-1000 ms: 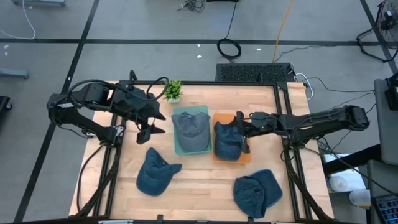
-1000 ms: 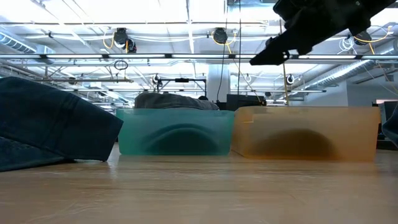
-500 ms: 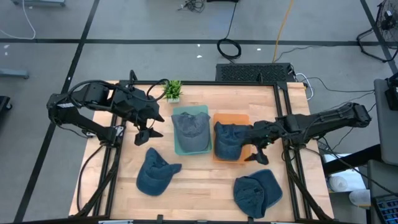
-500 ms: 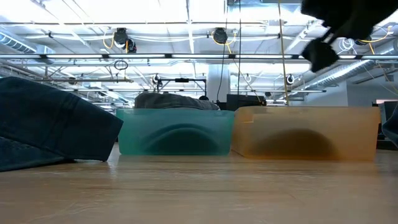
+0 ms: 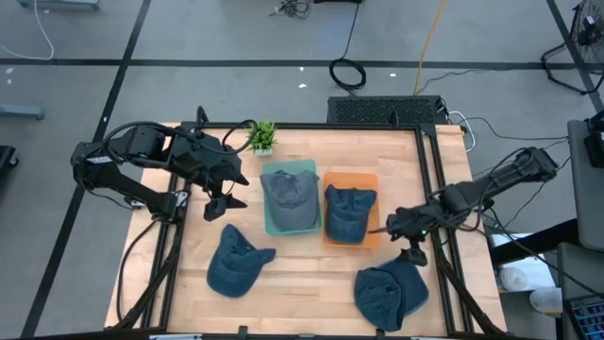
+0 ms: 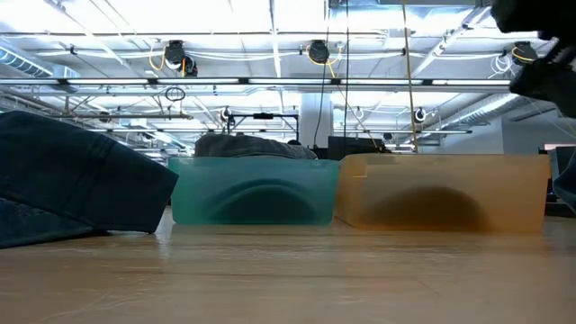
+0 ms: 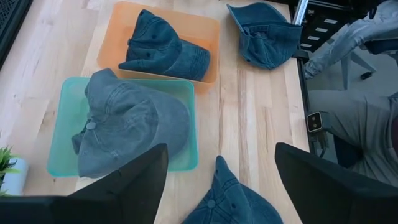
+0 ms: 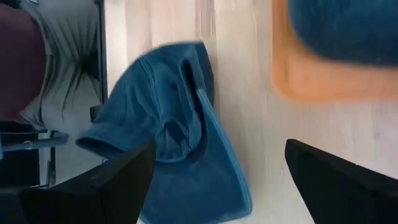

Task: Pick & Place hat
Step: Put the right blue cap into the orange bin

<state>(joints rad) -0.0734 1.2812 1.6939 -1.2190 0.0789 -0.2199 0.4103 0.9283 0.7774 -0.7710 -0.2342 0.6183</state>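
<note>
Right gripper (image 5: 404,236), jaws apart and empty, hovers above the floppy blue denim cap (image 5: 390,293) lying on the wooden counter (image 5: 302,274). It looks soft and light, so pinch the stiffer brim or a fold of the crown.

I see a small green potted plant (image 5: 263,138) at the upper left of the wooden surface (image 5: 302,283), and a coiled black cable (image 5: 347,72) on the floor above.

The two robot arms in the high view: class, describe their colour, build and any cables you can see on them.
Both arms are black, built of jointed tubular links. The left arm carries looping black cables along its links. The right arm looks slimmer, a long straight link. Each ends in a two-finger end effector: left end effector, right end effector. The fingers are flat, dark, matte blades. No markings are visible.
</note>
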